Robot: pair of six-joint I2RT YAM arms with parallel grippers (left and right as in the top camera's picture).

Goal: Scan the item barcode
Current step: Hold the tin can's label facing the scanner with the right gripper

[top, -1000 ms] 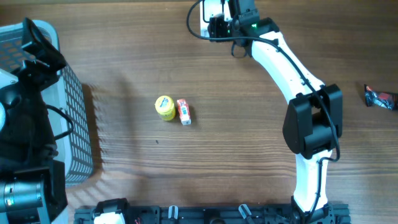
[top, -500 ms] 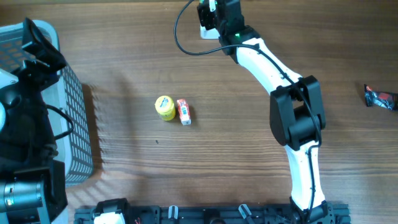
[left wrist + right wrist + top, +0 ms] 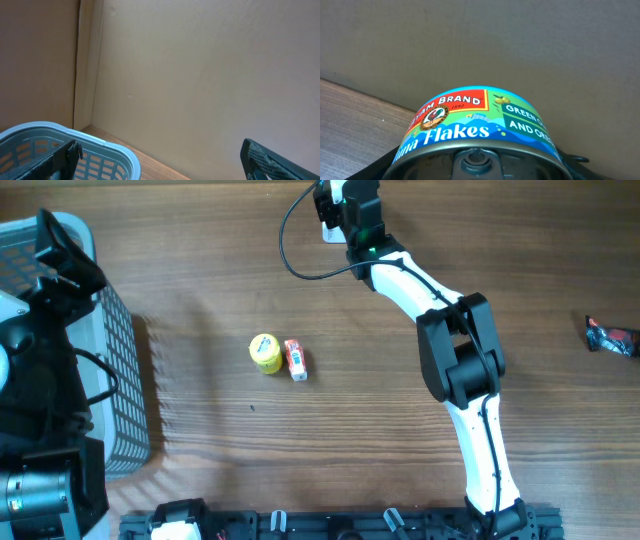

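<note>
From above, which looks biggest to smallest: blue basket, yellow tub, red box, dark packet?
Light blue plastic basket; then yellow round tub and dark crinkled packet, too alike to rank; small red-and-white box last.

Yellow tub (image 3: 265, 352) and red carton (image 3: 295, 359) are sitting side by side; blue basket (image 3: 128, 380) is standing at my left; dark packet (image 3: 610, 335) is lying far right.

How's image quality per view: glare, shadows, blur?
Overhead: even light, no glare; the basket throws a soft striped shadow onto the table. Right wrist: the can label is sharp and legible, while its near rim looks a bit soft. Left wrist: flat, dim light on a plain wall, no glare.
</note>
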